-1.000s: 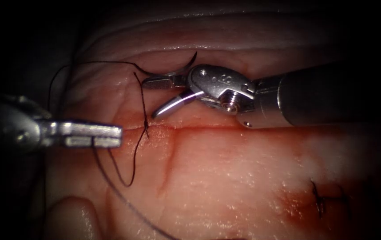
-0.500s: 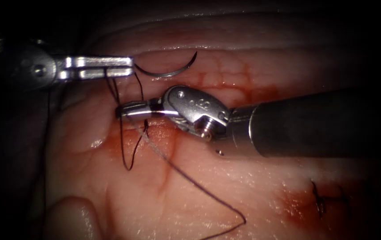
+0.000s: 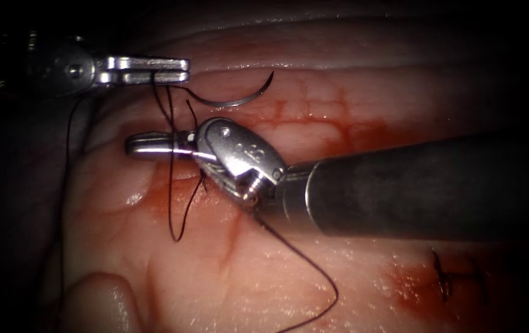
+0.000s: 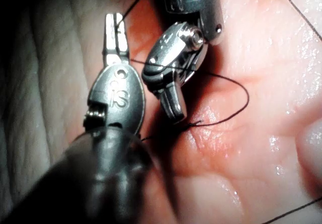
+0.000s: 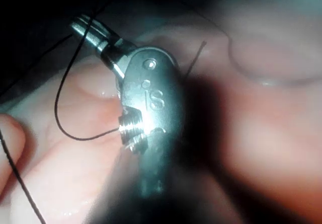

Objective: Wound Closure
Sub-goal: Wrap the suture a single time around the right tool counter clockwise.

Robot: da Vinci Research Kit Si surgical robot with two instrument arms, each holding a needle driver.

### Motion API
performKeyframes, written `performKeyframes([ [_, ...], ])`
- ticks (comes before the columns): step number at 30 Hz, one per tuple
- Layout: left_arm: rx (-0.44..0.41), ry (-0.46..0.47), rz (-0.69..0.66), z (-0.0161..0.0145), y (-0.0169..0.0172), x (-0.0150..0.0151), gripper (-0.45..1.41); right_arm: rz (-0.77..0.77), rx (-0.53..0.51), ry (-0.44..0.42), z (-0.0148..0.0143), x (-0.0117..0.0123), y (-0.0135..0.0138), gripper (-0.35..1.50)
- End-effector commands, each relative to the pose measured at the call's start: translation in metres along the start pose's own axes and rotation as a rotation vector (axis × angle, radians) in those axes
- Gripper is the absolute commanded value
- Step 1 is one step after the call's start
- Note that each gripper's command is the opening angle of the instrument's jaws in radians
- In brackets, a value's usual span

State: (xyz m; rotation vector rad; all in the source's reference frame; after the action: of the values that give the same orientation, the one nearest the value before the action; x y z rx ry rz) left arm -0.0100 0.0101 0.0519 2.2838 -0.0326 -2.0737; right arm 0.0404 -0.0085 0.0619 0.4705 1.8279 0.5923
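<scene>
Upper left of the endoscope frame, the left tool [image 3: 175, 69] has its jaws pressed together on the thread [image 3: 170, 185], which drops out from under them in dark strands. Just to its right the needle [image 3: 230, 98] lies free on the tissue [image 3: 314, 271], a shallow curve with its point turned up toward the right, held by neither tool and not driven into the flesh.

Centre frame, the right tool [image 3: 138, 145] reaches in from the right with its jaws closed and pointing left. Strands of thread cross right over those jaws, but whether they pinch one or merely sit against it, I cannot tell. In the left wrist view the right tool [image 4: 173, 105] sits just beside the left tool [image 4: 114, 32], thread [image 4: 226, 113] looping out past them over wet tissue [image 4: 282, 58]. In the right wrist view the right tool [image 5: 90, 31] carries a strand of thread [image 5: 63, 88] across its tip.

Below the right tool, a thread loop hangs down over the red fluid [image 3: 215, 197], and a longer strand sweeps to the bottom edge. Lower right, a finished stitch [image 3: 446, 280] sits dark on the tissue.
</scene>
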Motion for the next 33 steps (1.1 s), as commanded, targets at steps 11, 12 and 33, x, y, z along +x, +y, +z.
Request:
performKeyframes([
  [11,-0.014,0.020,-0.014,-0.0010,-0.0002,-0.0055,-0.45,0.032,0.038,0.087,0.0013,-0.0006,-0.0011,-0.35],
  [12,-0.015,0.017,-0.022,-0.0013,-0.0002,-0.0060,-0.45,0.039,0.039,0.093,0.0012,-0.0006,-0.0011,-0.35],
  [33,-0.036,0.061,-0.129,-0.0025,0.0042,-0.0121,-0.45,0.107,-0.089,0.144,-0.0035,0.0030,0.0001,-0.35],
])
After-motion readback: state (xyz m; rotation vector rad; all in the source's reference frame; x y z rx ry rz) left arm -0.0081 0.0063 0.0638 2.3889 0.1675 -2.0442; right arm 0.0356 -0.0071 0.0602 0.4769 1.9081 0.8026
